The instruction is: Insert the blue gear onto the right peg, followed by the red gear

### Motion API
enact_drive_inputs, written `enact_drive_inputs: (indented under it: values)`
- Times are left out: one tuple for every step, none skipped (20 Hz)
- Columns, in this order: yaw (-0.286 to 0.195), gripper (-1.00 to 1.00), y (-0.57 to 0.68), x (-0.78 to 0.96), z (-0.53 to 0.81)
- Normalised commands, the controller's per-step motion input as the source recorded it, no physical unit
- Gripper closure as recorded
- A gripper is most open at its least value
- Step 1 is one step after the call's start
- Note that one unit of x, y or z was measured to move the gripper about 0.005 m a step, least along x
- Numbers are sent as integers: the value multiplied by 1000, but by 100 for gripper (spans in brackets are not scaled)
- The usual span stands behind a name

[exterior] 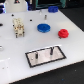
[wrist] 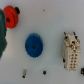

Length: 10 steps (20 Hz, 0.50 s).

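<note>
The wrist is held high over the desk [exterior: 10, 50], its camera pointed straight down, and part of the hand can be made out at the left edge of the wrist view.

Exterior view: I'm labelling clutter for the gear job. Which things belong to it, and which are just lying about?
Job: blue gear, red gear, right peg in the grey plate.

Lying about: beige block, left peg, dark objects along the back edge.

Bench [exterior: 15, 60] layout, exterior view: the plate [exterior: 45, 56] lies nearest the camera, bearing two upright pegs, the right peg [exterior: 51, 50] toward the exterior view's right. Behind it lie the blue gear [exterior: 43, 27] and, farther right, the red gear [exterior: 63, 33], apart.
</note>
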Motion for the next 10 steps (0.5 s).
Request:
enact_drive_inputs:
  values:
    - [0, -100, 398, -743, -214]
    - [0, -100, 410, -668, -203]
    - [0, -100, 387, -715, -179]
    - [0, -100, 417, -711, -169]
    - [0, -100, 402, -705, -192]
    - [0, -100, 393, -681, -189]
    - [0, -100, 402, -650, -232]
    - [0, -100, 379, -660, -233]
    - [0, -100, 346, -651, -292]
    - [0, -100, 330, -635, -356]
